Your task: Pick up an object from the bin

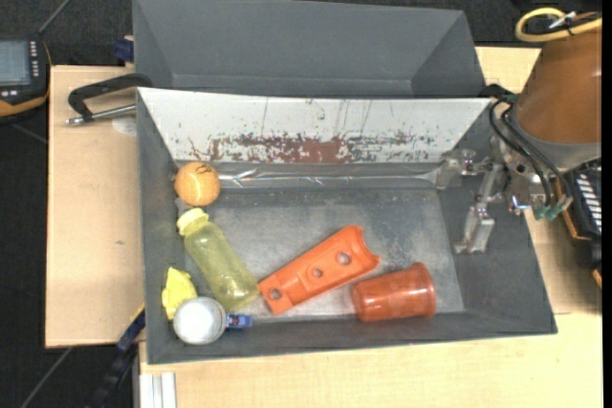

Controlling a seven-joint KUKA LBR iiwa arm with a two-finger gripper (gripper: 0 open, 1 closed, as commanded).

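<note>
Tool (474, 237) nr bin (316, 115) rt wall

We saw the grey metal bin (382, 220) bearing six things on its floor. An orange ball (197, 183) and a yellowish bottle (218, 263) lay by the left wall. A yellow lump (177, 289) and a white ball (199, 321) sat in the near-left corner. An orange holed block (317, 269) lay mid-floor, with a red cup (393, 292) on its side just beside it.
</note>
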